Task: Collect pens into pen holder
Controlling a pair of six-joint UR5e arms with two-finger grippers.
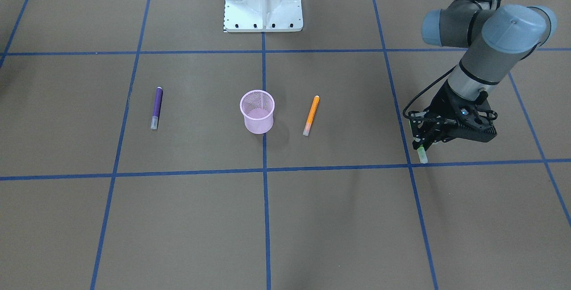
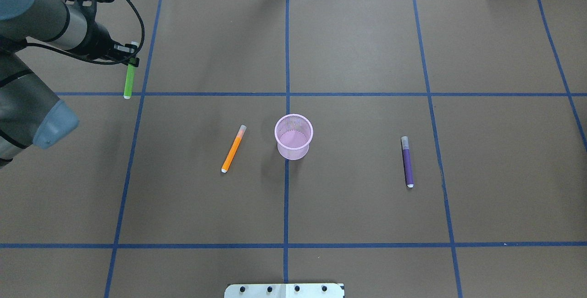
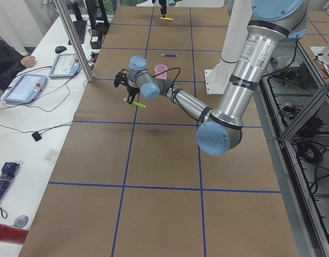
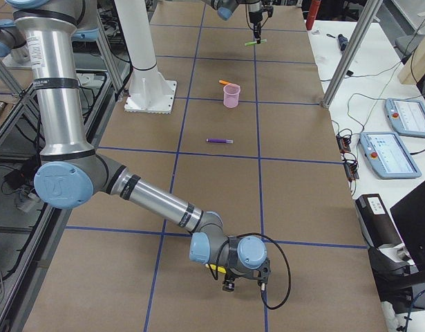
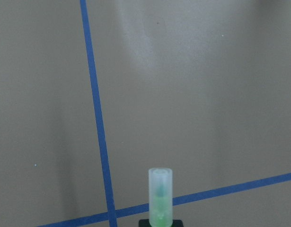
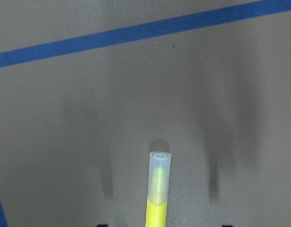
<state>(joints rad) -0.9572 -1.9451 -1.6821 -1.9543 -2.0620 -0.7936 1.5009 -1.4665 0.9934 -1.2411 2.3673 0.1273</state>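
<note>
The pink mesh pen holder (image 1: 257, 111) (image 2: 294, 136) stands upright mid-table. An orange pen (image 1: 311, 115) (image 2: 234, 148) lies beside it on my left. A purple pen (image 1: 156, 107) (image 2: 407, 162) lies further off on my right. My left gripper (image 1: 421, 145) (image 2: 132, 59) is shut on a green pen (image 1: 422, 156) (image 2: 129, 80) (image 5: 160, 194), held roughly level, far left of the holder. My right gripper (image 4: 243, 280) (image 6: 164, 225) is low at the table's far right end. Its fingers are spread either side of a yellow pen (image 6: 158, 189) (image 4: 213, 266).
The robot's white base (image 1: 263, 4) (image 2: 284, 291) stands at the table's near edge. Blue tape lines (image 2: 286, 197) grid the brown table. A metal post (image 3: 73, 37) and tablets (image 3: 25, 88) stand past the far edge, where an operator (image 3: 6, 59) sits.
</note>
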